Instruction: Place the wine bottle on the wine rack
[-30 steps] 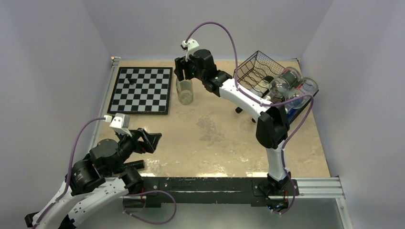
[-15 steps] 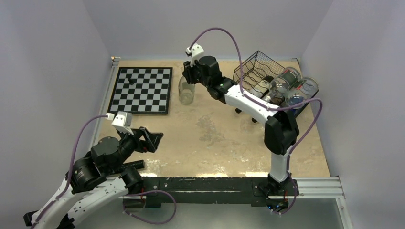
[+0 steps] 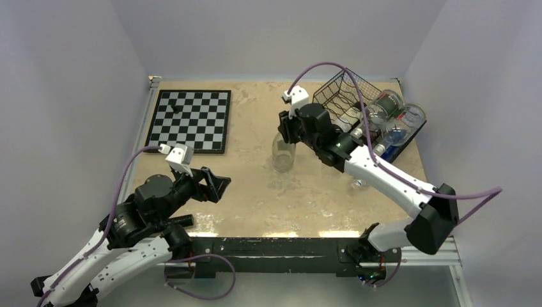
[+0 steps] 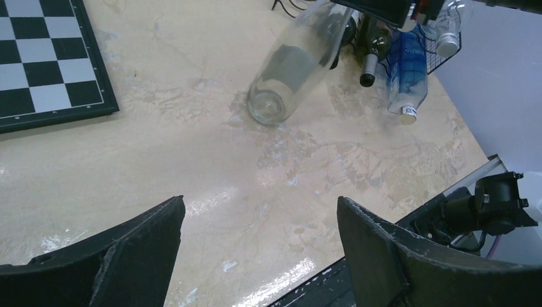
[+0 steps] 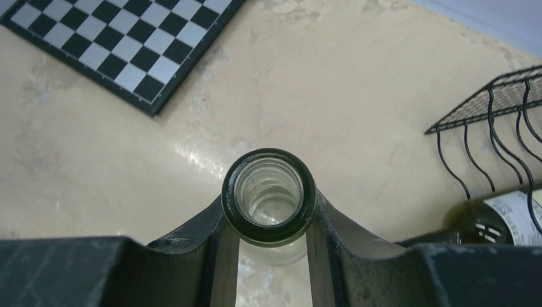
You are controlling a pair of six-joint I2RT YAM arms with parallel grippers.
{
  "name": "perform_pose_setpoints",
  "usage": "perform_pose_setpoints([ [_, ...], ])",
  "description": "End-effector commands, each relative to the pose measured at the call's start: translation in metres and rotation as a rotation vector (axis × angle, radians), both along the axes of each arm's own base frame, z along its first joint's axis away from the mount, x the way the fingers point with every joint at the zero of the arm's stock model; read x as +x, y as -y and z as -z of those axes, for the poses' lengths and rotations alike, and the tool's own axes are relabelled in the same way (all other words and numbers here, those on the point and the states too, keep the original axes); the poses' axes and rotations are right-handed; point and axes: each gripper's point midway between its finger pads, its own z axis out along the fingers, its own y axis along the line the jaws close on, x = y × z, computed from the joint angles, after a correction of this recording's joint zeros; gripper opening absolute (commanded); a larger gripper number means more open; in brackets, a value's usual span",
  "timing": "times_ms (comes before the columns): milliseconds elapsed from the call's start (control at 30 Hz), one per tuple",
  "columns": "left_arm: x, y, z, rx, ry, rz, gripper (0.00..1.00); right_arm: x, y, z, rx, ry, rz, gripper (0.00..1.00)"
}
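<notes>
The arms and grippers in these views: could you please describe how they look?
Both arms have white links and bulky black joints: the left arm, the right arm. A purple cable loops along each to a white camera mount at the wrist. The left gripper and right gripper have black, scuffed, flat fingers.

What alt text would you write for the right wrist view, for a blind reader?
Seen from above, the right gripper clamps the neck of an open wine bottle above a beige table; a chessboard lies upper left, the wine rack at right.
</notes>
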Motion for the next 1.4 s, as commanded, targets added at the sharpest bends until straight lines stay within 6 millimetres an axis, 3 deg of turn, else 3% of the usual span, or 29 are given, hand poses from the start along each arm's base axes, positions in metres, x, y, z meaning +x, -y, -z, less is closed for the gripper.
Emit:
perform_pose_setpoints([
  [0,0.003,0.019,-0.003,-0.009,0.020,0.068,0.92,-0.032,0.003,-0.056,0.127,0.115,-0.013,0.00],
  [267,0.009,0.051,-0.003,0.015,0.027,0.182,0.92,-0.076,0.005,-0.046,0.126,0.094,-0.106,0.00],
  [433,0.017,0.079,-0.015,0.039,0.092,0.287,0.92,-0.079,0.005,-0.048,0.112,0.061,-0.113,0.57],
  [533,0.026,0.094,-0.022,0.059,0.137,0.327,0.92,-0.078,0.009,-0.062,0.123,0.070,-0.089,0.72],
  [633,0.034,0.110,-0.028,0.073,0.198,0.376,0.93,-0.085,0.018,-0.085,0.169,0.095,-0.078,0.80],
  [700,0.040,0.122,-0.029,0.088,0.235,0.413,0.93,-0.095,0.031,-0.104,0.219,0.113,-0.064,0.82],
  [833,0.054,0.150,-0.039,0.080,0.321,0.464,0.93,-0.119,0.059,-0.117,0.283,0.092,-0.036,0.84],
  [933,0.064,0.172,-0.055,0.053,0.393,0.506,0.93,-0.136,0.079,-0.108,0.312,0.049,-0.004,0.84],
  [1133,0.078,0.205,-0.064,0.024,0.478,0.563,0.93,-0.163,0.106,-0.080,0.345,-0.016,0.018,0.83],
  [1300,0.093,0.227,-0.055,0.044,0.502,0.594,0.90,-0.176,0.106,-0.058,0.326,-0.054,-0.031,0.83],
  [1367,0.100,0.234,-0.047,0.061,0.508,0.593,0.79,-0.179,0.103,-0.048,0.309,-0.071,-0.059,0.83],
])
